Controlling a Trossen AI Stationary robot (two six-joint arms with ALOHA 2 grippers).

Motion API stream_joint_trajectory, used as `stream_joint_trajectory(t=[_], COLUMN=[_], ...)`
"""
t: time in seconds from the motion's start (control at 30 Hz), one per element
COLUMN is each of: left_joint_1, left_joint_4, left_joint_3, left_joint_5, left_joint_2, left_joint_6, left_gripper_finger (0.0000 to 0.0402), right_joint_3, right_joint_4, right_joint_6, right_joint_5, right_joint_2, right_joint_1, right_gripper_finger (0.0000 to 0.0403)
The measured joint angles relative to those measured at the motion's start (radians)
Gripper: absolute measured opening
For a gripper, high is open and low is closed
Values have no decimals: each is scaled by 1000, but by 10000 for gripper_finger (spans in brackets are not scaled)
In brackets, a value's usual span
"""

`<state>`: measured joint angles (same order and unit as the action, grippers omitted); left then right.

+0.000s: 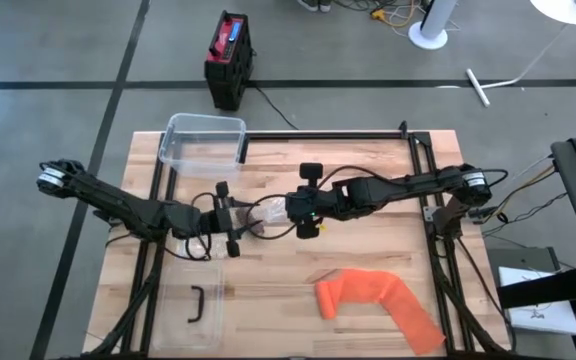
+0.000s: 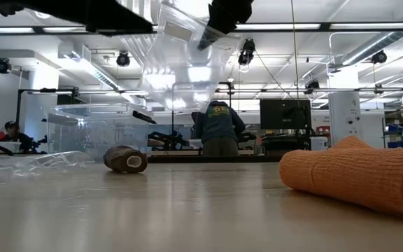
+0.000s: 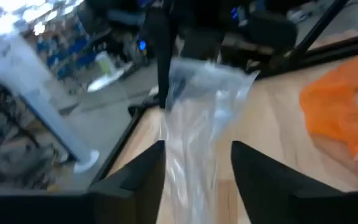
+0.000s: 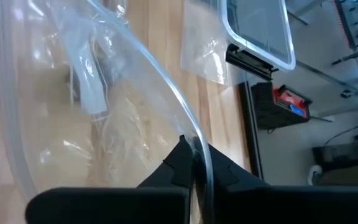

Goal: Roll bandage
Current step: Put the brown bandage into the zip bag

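A clear plastic bag [image 1: 268, 212] hangs in the air at the table's middle between my two grippers; it also shows in the low view [image 2: 187, 56]. My right gripper [image 1: 292, 212] is shut on it. My left gripper [image 1: 242, 218] is open, one finger on either side of the bag [image 3: 197, 124]; I cannot tell if it touches. A brown rolled bandage [image 2: 126, 159] lies on its side on the table. An unrolled orange bandage [image 1: 378, 300] lies flat at the near right. My right gripper pinches the bag's thick rim edge [image 4: 194, 149] between its two shut fingers. It comes slanting down from the table's right side. The bag is lifted clear of the table and spreads out slack beyond the fingers.
An open clear container [image 1: 205, 140] stands at the far left of the table. Its clear lid with a dark handle [image 1: 196, 305] lies at the near left. A person [image 2: 219, 129] stands in the room beyond the table.
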<state>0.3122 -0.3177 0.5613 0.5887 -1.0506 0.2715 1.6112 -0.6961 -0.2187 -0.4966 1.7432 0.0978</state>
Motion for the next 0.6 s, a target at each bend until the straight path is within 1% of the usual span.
stream_joint_trajectory(t=[0.07,0.13,0.23,0.3,0.4,0.47,0.53,0.57,0.6], left_joint_1=[1,1,1,1,1,0,-2,-3,-3], left_joint_4=[-47,-84,-169,-239,-302,-303,-301,-299,-297], left_joint_3=[0,0,0,0,0,0,0,0,0], left_joint_5=[-25,-25,-25,-16,45,65,67,67,67], left_joint_2=[-21,-50,-103,-136,-153,-149,-149,-149,-149], left_joint_6=[34,63,106,125,128,128,123,123,123], left_gripper_finger=[190,198,197,187,148,103,47,25,14], right_joint_3=[0,0,0,0,0,0,0,0,0], right_joint_4=[1,2,5,5,2,6,16,28,42], right_joint_6=[21,36,38,37,37,38,39,40,41], right_joint_5=[1,1,0,0,2,2,2,3,5], right_joint_2=[0,0,0,6,7,7,7,7,7], right_joint_1=[0,-1,-2,-5,-6,-6,-6,-7,-7], right_gripper_finger=[1,1,2,1,1,2,2,2,2])
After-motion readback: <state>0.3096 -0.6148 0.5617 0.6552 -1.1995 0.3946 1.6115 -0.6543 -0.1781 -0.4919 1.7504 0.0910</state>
